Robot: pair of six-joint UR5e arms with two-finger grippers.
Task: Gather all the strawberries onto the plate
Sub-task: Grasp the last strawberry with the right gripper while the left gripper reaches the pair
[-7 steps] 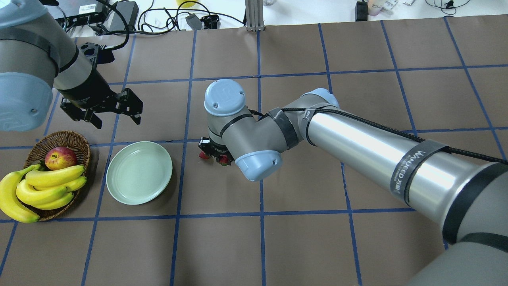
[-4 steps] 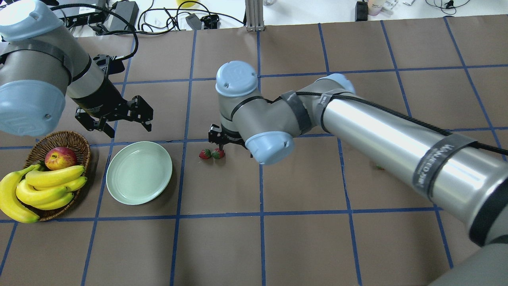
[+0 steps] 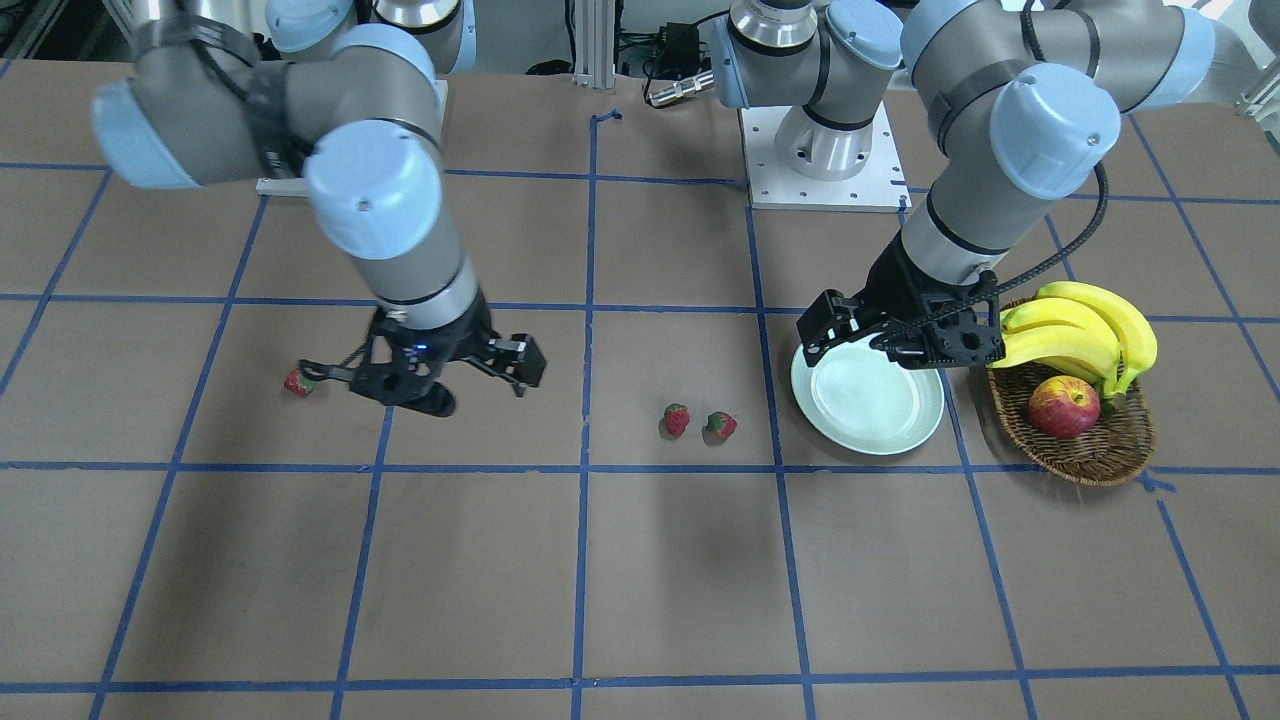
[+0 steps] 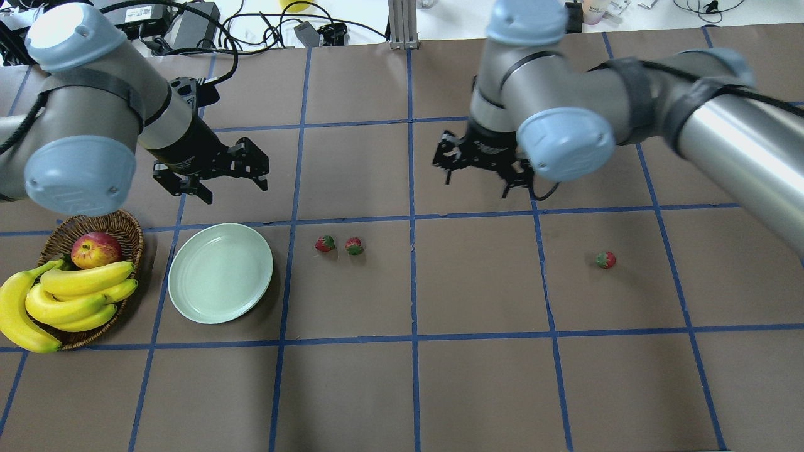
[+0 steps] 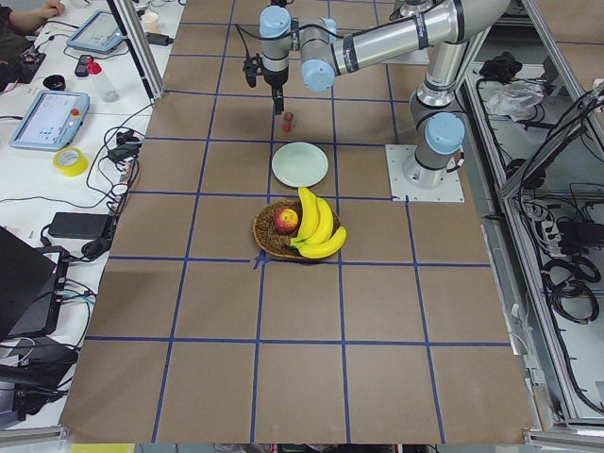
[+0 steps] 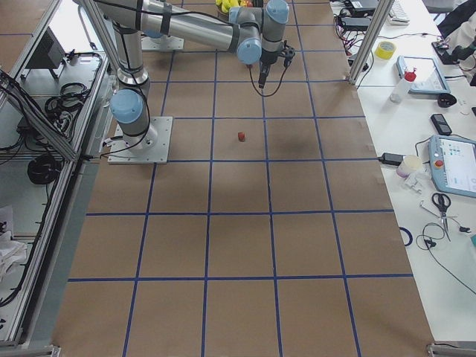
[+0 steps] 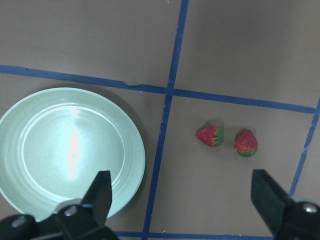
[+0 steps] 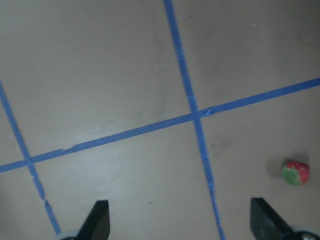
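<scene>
You're likely past pick one: plate (image 4: 220, 274) sitting bare, left claw (image 4: 235, 191) and right claw (image 4: 475, 186) hanging wide open, empty, next needing a drop onto mid-frame strawberries (image 4: 325, 243).

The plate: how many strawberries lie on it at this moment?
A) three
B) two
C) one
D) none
D: the plate is bare, while the near strawberry, the middle strawberry and the far strawberry all lie outside it on the table.
</scene>
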